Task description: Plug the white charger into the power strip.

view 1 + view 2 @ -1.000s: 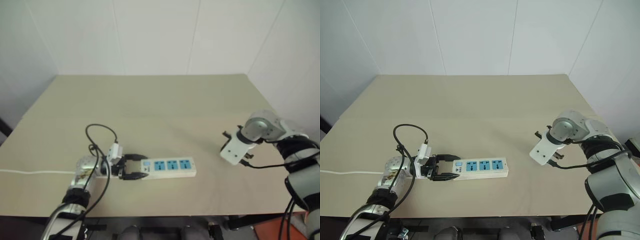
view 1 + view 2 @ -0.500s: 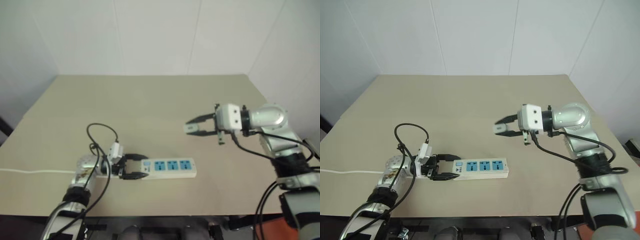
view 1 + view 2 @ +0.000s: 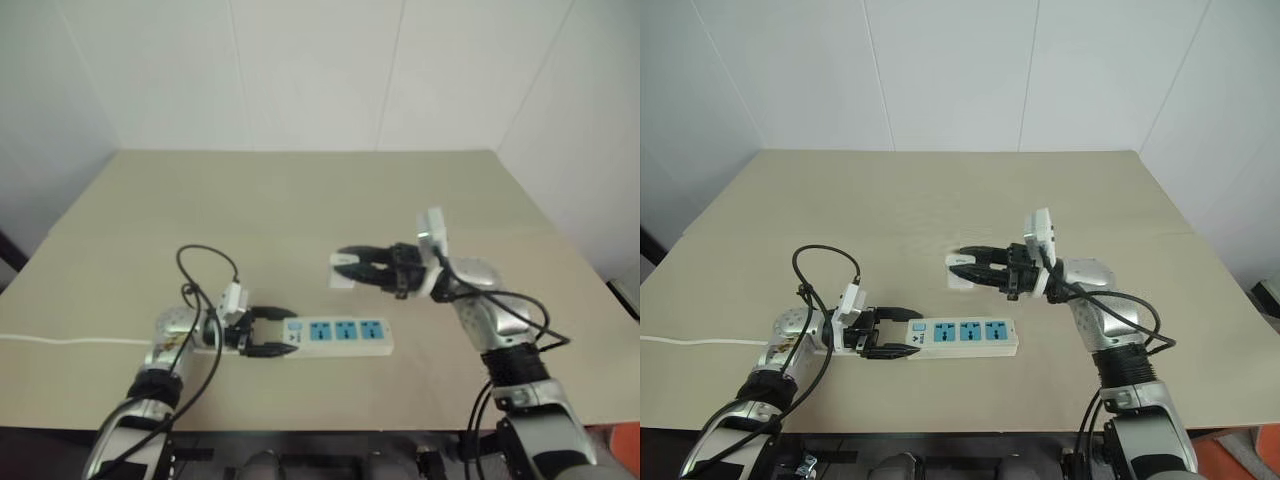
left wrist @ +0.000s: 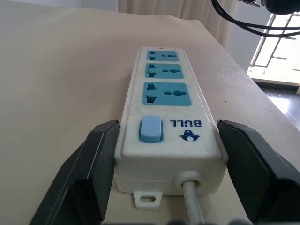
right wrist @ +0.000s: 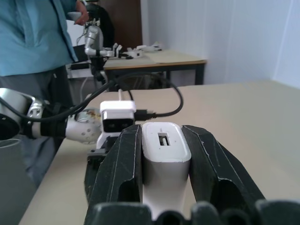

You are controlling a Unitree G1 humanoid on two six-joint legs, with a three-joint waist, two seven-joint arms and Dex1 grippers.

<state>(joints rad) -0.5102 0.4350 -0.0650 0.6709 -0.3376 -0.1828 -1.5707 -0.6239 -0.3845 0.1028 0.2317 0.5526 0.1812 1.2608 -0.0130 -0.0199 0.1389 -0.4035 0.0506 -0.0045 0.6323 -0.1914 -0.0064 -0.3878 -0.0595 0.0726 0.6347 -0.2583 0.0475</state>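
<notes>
The power strip (image 3: 985, 338) lies flat near the table's front edge, a white bar with three blue sockets and a blue switch (image 4: 150, 129). My left gripper (image 3: 902, 332) straddles its switch end, both black fingers (image 4: 101, 159) pressed against the strip's sides. My right gripper (image 3: 958, 266) points left, level, shut on the white charger (image 3: 960, 279), which hangs in the air a little beyond the strip's sockets. From the right wrist the charger (image 5: 165, 146) sits clamped between the two fingers (image 5: 125, 161).
The strip's thin white cord (image 3: 690, 343) runs off the table's left edge. Black cables loop above my left wrist (image 3: 825, 262). A person in a blue shirt (image 5: 33, 42) stands beyond the table's left side, by another table (image 5: 154, 58).
My right arm has swung in from the right side of the table and rolled over, carrying the charger leftwards and up to hover near the strip. The left gripper has kept still.
</notes>
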